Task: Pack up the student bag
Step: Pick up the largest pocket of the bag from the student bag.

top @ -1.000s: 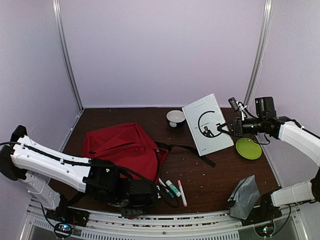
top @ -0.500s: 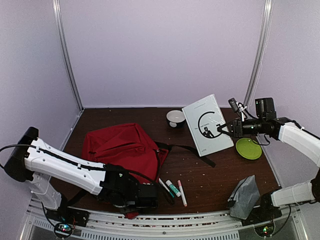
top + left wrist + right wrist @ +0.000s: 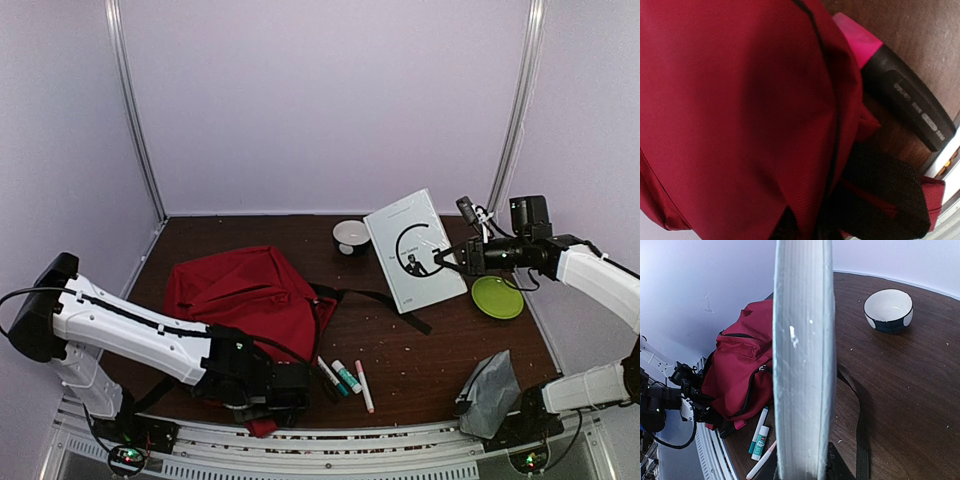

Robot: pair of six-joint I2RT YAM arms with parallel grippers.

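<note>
- Red fabric fills my left wrist view: the student bag (image 3: 730, 110) lies slumped on the left half of the table (image 3: 400, 340), with its near edge right at my left claw (image 3: 290, 385).
- I cannot tell how that left claw stands. Its fingers are lost against the cloth in both views, so I cannot say whether any fabric is pinched.
- My right claw (image 3: 447, 258) is clamped on the right edge of the white book (image 3: 412, 248), holding it tilted above the table and well apart from the bag.
- First risk, as I judge it: I see no wide opening in the bag. If my left claw catches only a thin fold, the mouth could sag shut just as the book arrives.
- Second risk: I hold the book by one edge only. Swung across, it could pivot or slip in my grip, and its low corner could clip the bowl (image 3: 351, 236) near it or snag the black strap (image 3: 375, 297) below.
- Third risk: a pink highlighter (image 3: 900, 95) lies just beside the bag's near corner, with pens (image 3: 345, 377) close by. A tug on the bag could roll them toward the table's near edge.
</note>
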